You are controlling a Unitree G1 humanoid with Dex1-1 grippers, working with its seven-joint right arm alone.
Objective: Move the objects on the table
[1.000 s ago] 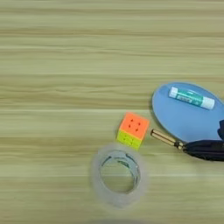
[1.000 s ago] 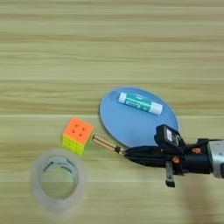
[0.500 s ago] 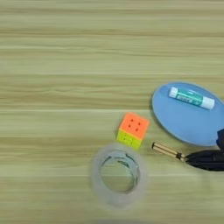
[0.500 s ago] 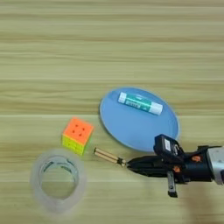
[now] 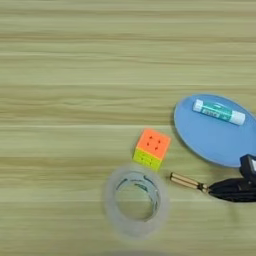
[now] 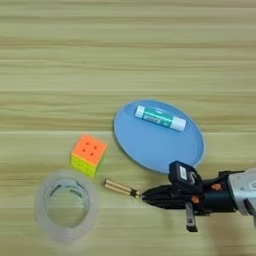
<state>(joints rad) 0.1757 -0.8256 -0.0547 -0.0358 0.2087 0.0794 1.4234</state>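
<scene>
Right gripper [image 6: 150, 195] clamped on dark end of gold-brown stick [image 6: 120, 188] held low over table [image 6: 60, 60] in front of blue plate [image 6: 195, 145]; advisable: firm grip, level carry, clear of tape ring [image 6: 65, 205].

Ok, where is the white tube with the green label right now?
The white tube lies on the blue oval plate, toward its far rim, right of the puzzle cube.
</scene>
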